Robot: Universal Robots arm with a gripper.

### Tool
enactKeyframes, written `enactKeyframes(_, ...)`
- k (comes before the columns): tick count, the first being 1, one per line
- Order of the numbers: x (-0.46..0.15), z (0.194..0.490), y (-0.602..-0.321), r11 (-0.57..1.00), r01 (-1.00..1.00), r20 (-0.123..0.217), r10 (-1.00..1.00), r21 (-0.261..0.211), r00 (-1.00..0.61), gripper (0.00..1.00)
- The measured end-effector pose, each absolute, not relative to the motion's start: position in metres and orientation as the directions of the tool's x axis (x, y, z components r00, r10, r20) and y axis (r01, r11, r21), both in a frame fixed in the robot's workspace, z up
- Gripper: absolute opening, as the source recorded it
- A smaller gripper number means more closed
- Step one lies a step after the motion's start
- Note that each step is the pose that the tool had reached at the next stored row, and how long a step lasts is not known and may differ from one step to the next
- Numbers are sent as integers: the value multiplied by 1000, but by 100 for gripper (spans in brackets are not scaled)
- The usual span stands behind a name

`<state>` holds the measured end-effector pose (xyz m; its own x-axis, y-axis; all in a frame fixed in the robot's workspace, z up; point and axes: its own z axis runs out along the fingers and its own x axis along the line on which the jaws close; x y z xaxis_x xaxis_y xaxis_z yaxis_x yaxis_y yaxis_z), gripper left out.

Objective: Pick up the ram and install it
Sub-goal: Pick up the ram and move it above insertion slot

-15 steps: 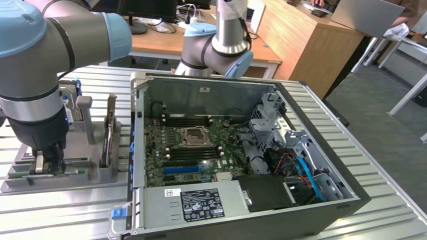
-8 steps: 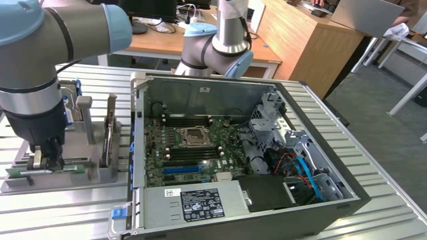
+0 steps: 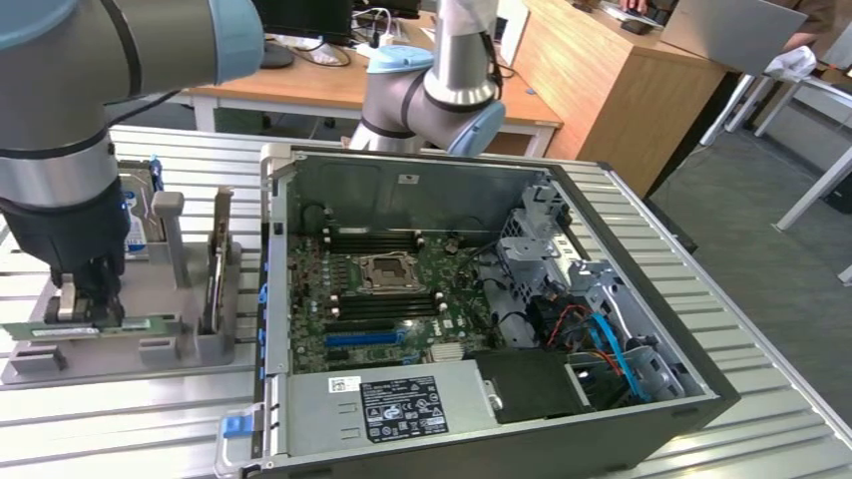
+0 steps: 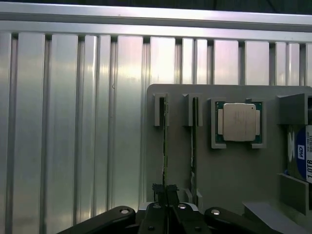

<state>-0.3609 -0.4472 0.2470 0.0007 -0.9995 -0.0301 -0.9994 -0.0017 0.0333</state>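
Ram (image 3: 144,324), long thin green board, pinched by gripper (image 3: 87,311)

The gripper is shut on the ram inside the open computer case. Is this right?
Not quite. The gripper is shut on the ram, but at the grey holder beside the computer case, on the exterior view's left, not inside the case. The exterior view shows this.

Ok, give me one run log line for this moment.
stage: pick-up | jaws: shut on ram | ram: on edge in grey holder | computer case: open
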Motion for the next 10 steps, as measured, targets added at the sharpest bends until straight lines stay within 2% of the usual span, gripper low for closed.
enactKeyframes(10, -361, 273, -447, -2, -999, -30, -1000, 33, 1, 11)
